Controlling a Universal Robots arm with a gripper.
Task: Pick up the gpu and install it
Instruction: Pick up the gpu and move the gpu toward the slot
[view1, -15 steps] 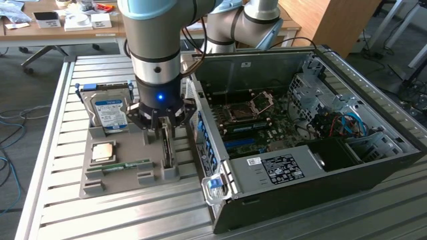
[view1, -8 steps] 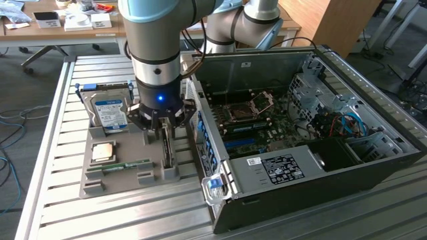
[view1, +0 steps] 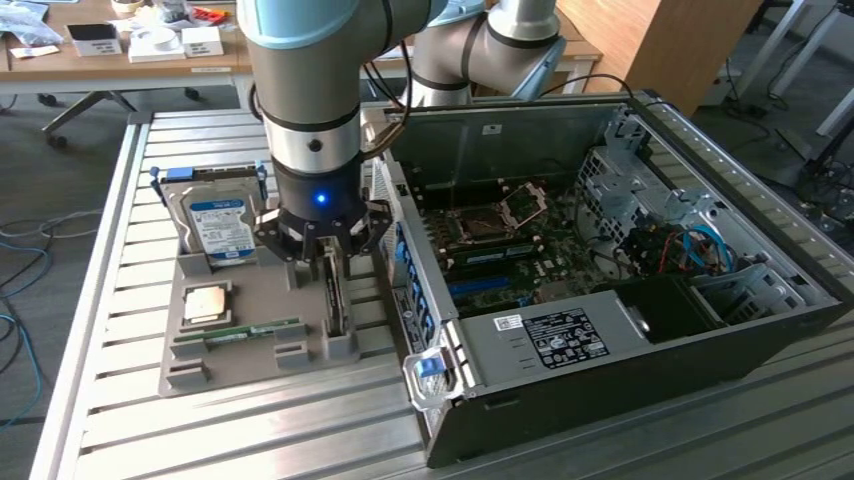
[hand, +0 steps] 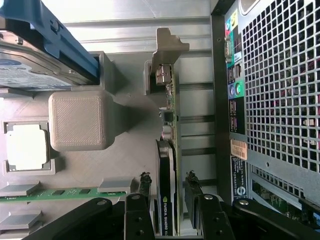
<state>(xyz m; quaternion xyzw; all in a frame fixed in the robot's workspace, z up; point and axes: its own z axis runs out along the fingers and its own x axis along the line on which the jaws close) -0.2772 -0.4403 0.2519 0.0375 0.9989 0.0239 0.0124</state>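
The gpu (view1: 335, 305) stands on its long edge in a slot of the grey holder tray (view1: 267, 285), close to the open computer case (view1: 601, 250). My gripper (view1: 328, 268) hangs straight down over it and is open. In the wrist view the gpu (hand: 166, 160) runs edge-on between my two fingers (hand: 145, 182), with a narrow gap on each side. A black cooler with an NVIDIA label faces one finger. My gripper (hand: 168, 182) straddles the card without touching it.
The tray also holds a hard drive (view1: 220, 225) with a blue-white label, a processor chip (view1: 204, 303) and a green memory stick (view1: 240, 332). The case's perforated rear panel (hand: 280, 90) stands right beside the card. A cluttered desk (view1: 134, 50) is behind the slatted metal table (view1: 267, 430).
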